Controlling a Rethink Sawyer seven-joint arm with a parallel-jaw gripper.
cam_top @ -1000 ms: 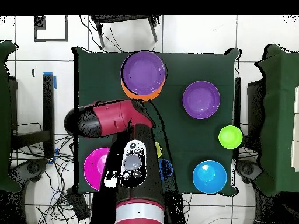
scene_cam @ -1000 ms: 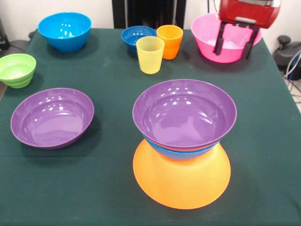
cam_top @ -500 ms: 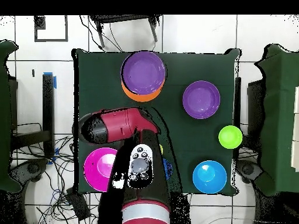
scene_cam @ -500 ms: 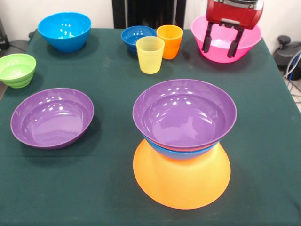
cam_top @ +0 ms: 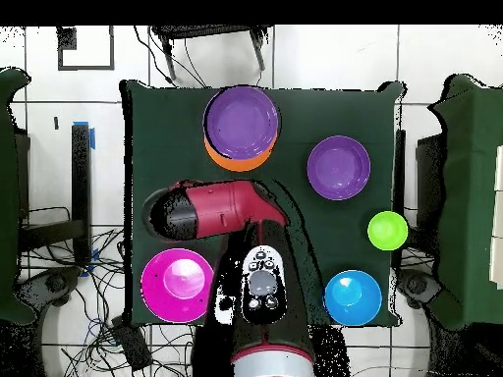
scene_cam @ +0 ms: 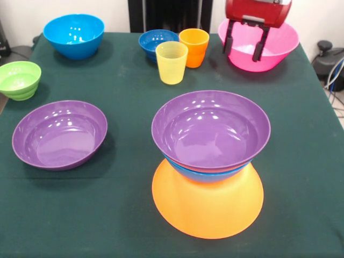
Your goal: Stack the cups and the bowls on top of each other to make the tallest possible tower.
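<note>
gripper open in front of pink bowl

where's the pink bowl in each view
Front view: the pink bowl sits at the top right, at the table's far edge, with the gripper hanging in front of it.
Overhead view: the pink bowl sits at the lower left, beside the arm.
Shared landmark: the tower, at bottom centre in the front view and at top centre overhead.
</note>
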